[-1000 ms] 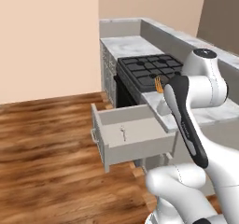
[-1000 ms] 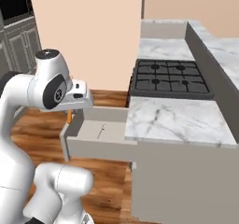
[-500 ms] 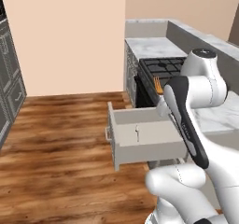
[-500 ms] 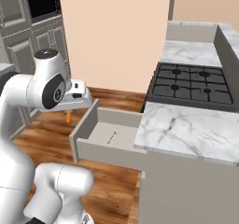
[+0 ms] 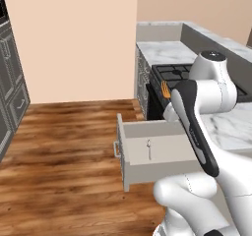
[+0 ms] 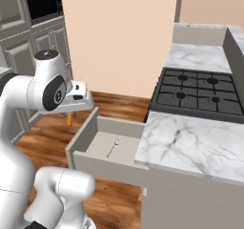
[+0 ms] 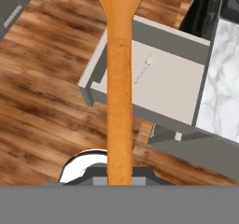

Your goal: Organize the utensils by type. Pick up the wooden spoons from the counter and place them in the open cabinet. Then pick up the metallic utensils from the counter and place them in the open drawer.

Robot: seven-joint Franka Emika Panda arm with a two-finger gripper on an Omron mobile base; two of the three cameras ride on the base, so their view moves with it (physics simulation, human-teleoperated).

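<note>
Claw (image 6: 71,109) clamped on the orange fork (image 7: 119,78), which hangs over the wood floor (image 5: 64,146) just beside the open drawer's (image 6: 95,149) front edge. Small silver utensil (image 6: 113,148) lies flat on the drawer bottom. Past the drawer: marble tabletop (image 6: 195,144), then the black stove (image 6: 198,92).

1. One orange fork (image 7: 119,78), seen from the hand.
2. One small silver utensil (image 6: 113,148), lying in the drawer.
3. One open drawer (image 5: 129,159), left of the counter.
4. One marble counter (image 6: 195,147).
5. One black stove (image 6: 200,92), four burners, far along the counter.
</note>
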